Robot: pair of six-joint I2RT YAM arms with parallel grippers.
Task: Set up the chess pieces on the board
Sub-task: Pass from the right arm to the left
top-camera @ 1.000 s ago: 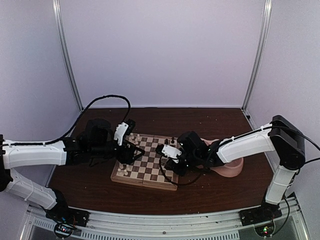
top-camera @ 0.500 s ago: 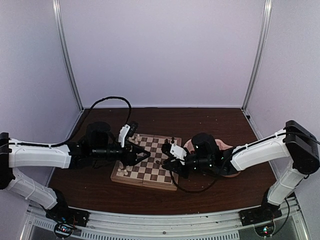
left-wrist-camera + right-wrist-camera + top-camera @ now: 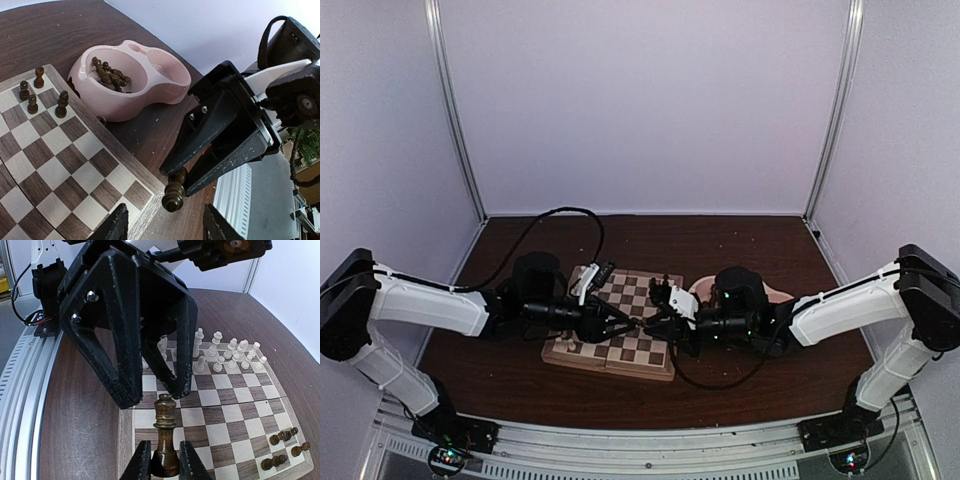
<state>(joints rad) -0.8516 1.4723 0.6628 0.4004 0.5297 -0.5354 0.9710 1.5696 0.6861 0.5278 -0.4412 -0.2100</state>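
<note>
Left wrist only: dark pieces (image 3: pixel 111 75) inside pink bowl (image 3: pixel 116 108).

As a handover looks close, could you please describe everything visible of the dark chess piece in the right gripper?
The dark chess piece is glossy brown wood: rounded base, slim waist, ringed collar, knobbed head. The right gripper pinches its base between its jaws, head pointing outward, near the board edge. The open left gripper faces it, not touching.

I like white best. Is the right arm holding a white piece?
No, the piece in the right gripper is dark brown.
</note>
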